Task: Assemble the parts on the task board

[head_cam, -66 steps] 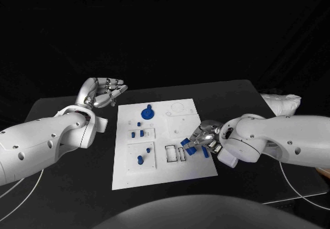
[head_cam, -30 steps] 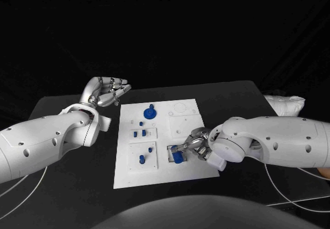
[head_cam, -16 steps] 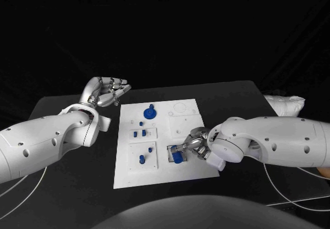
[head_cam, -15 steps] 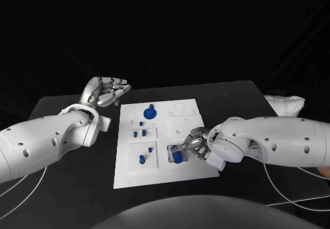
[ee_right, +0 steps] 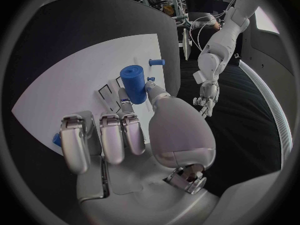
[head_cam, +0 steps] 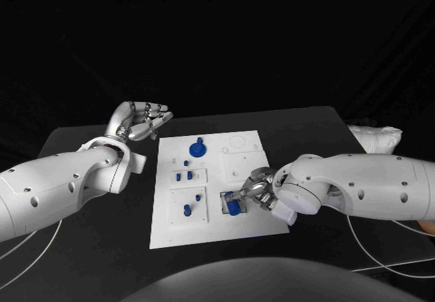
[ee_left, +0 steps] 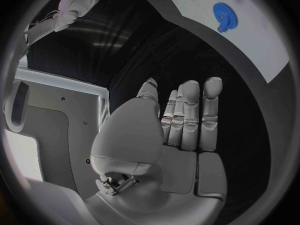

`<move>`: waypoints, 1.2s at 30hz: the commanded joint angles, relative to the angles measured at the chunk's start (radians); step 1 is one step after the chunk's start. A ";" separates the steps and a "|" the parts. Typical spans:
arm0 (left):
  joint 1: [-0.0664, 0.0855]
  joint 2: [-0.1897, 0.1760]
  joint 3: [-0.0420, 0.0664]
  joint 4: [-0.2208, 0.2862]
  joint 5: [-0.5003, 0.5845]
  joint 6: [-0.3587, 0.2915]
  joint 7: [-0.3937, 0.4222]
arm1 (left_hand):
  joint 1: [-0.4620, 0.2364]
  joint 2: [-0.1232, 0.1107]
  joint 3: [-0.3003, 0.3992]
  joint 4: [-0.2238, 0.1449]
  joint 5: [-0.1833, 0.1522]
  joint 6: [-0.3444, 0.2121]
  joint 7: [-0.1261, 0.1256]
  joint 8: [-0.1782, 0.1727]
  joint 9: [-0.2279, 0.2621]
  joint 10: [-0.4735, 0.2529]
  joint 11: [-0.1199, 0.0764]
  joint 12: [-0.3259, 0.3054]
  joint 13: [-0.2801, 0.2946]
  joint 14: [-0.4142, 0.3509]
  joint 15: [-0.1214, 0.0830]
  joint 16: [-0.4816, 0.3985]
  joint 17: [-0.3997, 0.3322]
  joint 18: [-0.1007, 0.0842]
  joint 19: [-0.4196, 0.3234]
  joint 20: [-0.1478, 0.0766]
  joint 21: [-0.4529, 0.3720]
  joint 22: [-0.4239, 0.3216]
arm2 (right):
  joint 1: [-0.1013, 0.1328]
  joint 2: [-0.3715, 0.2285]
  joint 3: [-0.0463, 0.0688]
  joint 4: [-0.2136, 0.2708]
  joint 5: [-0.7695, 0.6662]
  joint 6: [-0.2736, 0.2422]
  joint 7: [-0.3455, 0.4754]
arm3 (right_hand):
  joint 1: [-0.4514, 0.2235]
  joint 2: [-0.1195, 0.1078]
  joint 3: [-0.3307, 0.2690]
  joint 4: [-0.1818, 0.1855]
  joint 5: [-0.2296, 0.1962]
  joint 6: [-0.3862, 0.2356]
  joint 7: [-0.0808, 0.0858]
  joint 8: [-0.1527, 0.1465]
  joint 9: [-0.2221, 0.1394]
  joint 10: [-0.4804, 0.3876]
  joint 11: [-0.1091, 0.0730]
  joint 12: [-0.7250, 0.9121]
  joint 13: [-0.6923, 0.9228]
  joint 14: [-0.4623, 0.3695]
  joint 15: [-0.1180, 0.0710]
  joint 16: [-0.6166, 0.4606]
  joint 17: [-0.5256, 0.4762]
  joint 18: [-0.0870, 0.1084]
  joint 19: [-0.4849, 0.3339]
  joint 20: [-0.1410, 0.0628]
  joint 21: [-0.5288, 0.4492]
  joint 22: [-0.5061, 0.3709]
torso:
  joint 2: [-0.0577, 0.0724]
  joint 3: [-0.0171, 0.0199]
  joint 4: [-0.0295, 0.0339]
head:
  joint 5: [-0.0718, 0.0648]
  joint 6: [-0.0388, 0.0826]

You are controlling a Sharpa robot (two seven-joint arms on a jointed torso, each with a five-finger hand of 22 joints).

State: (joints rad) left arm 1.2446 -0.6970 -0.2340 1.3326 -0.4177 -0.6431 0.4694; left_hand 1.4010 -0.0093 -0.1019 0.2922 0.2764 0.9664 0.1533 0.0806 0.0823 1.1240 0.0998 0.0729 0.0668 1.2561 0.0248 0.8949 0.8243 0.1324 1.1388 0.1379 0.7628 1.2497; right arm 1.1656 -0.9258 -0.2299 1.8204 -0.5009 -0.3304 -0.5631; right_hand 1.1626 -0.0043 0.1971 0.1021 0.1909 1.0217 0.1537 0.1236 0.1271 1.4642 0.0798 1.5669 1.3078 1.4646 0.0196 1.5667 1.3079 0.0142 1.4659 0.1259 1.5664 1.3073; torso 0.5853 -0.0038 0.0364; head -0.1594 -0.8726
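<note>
The white task board point(head_cam: 213, 223) lies mid-table. My right hand point(head_cam: 258, 190) hovers over its near right part and pinches a blue cylinder point(head_cam: 234, 205) point(ee_right: 133, 84) between thumb and fingers, on its side above the rectangular slots point(ee_right: 107, 96). A blue gear point(head_cam: 195, 150) point(ee_left: 226, 15) stands at the board's far end. Small blue pegs point(head_cam: 184, 176) sit in the middle left panel, and two more point(head_cam: 186, 211) in the near left panel. My left hand point(head_cam: 141, 121) point(ee_left: 184, 117) is off the board past its far left corner, fingers partly curled and holding nothing.
A white bundle point(head_cam: 373, 136) lies at the table's far right edge. White cables point(head_cam: 390, 261) trail over the near right corner. Bare black table point(head_cam: 90, 251) spreads left of the board.
Since 2.2 s ago my right hand has carried the blue cylinder from the board's right edge leftward over the slots. Over the last second it has held still. The left hand has not moved.
</note>
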 commanded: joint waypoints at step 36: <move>0.001 0.004 0.001 -0.001 -0.012 0.023 -0.002 | 0.001 0.010 -0.009 0.000 0.006 -0.004 0.006 -0.003 -0.001 -0.004 0.001 -0.003 -0.001 0.002 0.005 -0.006 -0.001 0.014 0.006 -0.002 -0.006 -0.001 | -0.005 -0.008 -0.005 0.020 -0.016 -0.074 0.006 | 0.022 0.021 -0.030 -0.005 -0.022 0.015 -0.006 0.012 0.006 0.107 0.003 0.004 0.263 0.106 0.009 0.004 0.263 -0.014 0.105 0.011 0.004 0.263 | 0.000 0.0006 0.0004 | -0.002 0.000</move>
State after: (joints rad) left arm 1.2446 -0.6958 -0.2342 1.3312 -0.4238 -0.6347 0.4642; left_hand 1.4010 -0.0094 -0.1019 0.2923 0.2764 0.9664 0.1534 0.0806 0.0823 1.1240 0.0998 0.0729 0.0668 1.2561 0.0247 0.8949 0.8244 0.1324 1.1388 0.1379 0.7629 1.2498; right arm 1.1628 -0.9310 -0.2317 1.8412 -0.5144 -0.3713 -0.5593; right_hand 1.1773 0.0105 0.1686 0.1033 0.1665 1.0338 0.1509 0.1301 0.1320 1.4662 0.0889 1.5669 1.3075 1.4647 0.0268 1.5667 1.3076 0.0141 1.4679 0.1309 1.5664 1.3078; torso 0.5855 -0.0035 0.0357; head -0.1614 -0.8726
